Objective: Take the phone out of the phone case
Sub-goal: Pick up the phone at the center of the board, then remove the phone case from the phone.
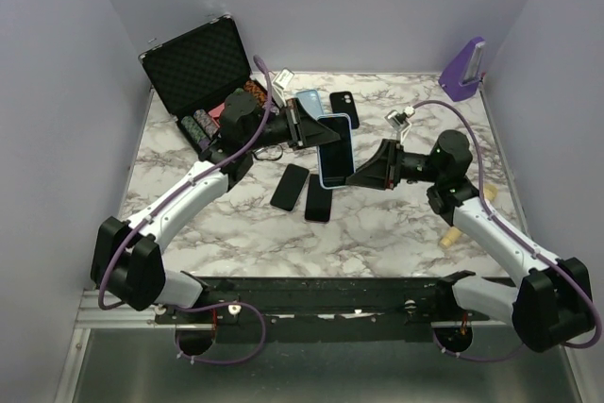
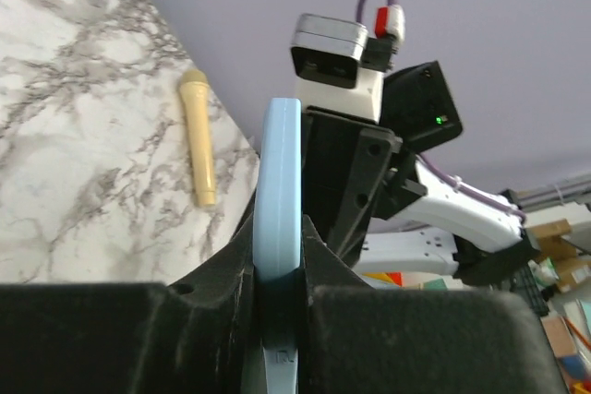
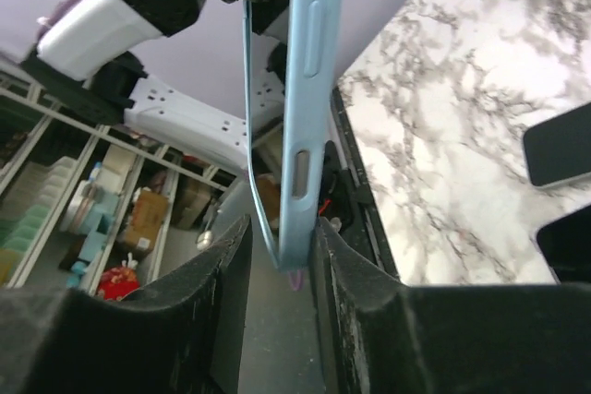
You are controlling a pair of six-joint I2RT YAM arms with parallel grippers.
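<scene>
The phone in its light blue phone case [image 1: 335, 150] is held upright in mid-air over the table's middle. My left gripper [image 1: 302, 127] is shut on the case's upper left edge; the left wrist view shows the blue case [image 2: 280, 191] pinched between both pads. My right gripper [image 1: 361, 176] straddles the case's lower end [image 3: 309, 89]. Its right finger [image 3: 337, 265] touches the case. A narrow gap separates the left finger [image 3: 231, 265] from it. A thin blue lip of the case [image 3: 251, 136] bows away from the case body.
Two dark phones [image 1: 291, 186] [image 1: 319, 197] lie on the marble below the held phone. A blue case [image 1: 309, 101] and a black one [image 1: 343, 109] lie behind. An open black foam-lined box [image 1: 203, 68] stands back left, a purple stand [image 1: 464, 71] back right, a cream peg [image 2: 199, 149] front right.
</scene>
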